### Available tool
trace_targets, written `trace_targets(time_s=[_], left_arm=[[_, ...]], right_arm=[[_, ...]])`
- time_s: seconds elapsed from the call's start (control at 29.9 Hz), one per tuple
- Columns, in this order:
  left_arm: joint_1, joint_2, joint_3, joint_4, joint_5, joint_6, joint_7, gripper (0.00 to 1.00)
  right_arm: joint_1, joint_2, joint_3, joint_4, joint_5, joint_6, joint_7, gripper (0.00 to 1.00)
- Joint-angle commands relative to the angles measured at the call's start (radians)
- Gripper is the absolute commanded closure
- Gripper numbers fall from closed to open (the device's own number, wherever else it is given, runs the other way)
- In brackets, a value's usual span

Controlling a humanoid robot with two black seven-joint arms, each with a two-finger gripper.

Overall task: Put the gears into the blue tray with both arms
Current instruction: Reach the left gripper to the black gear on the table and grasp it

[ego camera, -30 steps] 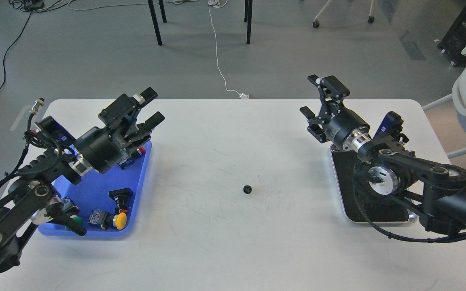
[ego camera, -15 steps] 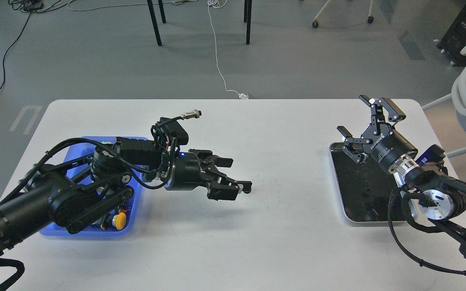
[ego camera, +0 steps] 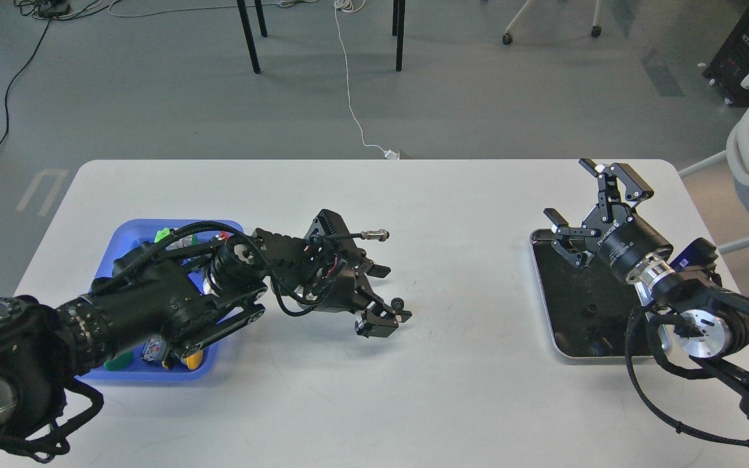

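Observation:
One small black gear (ego camera: 398,303) lies on the white table near its middle. My left gripper (ego camera: 395,296) reaches in low from the left and is open, its lower fingertip (ego camera: 403,317) right beside the gear; whether it touches is unclear. The blue tray (ego camera: 129,233) stands at the left, largely covered by my left arm. My right gripper (ego camera: 566,188) hangs open and empty above the far-left corner of the metal tray.
Coloured push-button switches (ego camera: 192,355) lie in the blue tray. A silver-rimmed metal tray (ego camera: 542,292) with black lining sits at the right under my right arm. Chair legs and cables are on the floor beyond the table's far edge.
My left arm swung from above the blue tray out to the gear and lowered beside it. My right gripper pulled back to the right, over the metal tray. The gear has not moved.

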Motion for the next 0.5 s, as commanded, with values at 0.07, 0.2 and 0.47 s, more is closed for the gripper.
trace_targets(time_s=[0.07, 0.2, 0.47], left_arm=[[0.0, -0.052, 0.013, 0.067, 0.0, 0.025, 0.0, 0.25], [0.0, -0.075, 0.014, 0.106, 0.0, 0.04, 0.0, 0.37], [0.004, -0.063, 0.042, 0.109, 0.0, 0.043, 0.0, 0.74]], right_arm=[[-0.003, 0.0, 0.0, -0.006, 0.0, -0.001, 0.0, 0.02], [-0.011, 0.0, 0.0, -0.006, 0.0, -0.001, 0.0, 0.02], [-0.011, 0.001, 0.0, -0.005, 0.0, 0.0, 0.0, 0.02]])
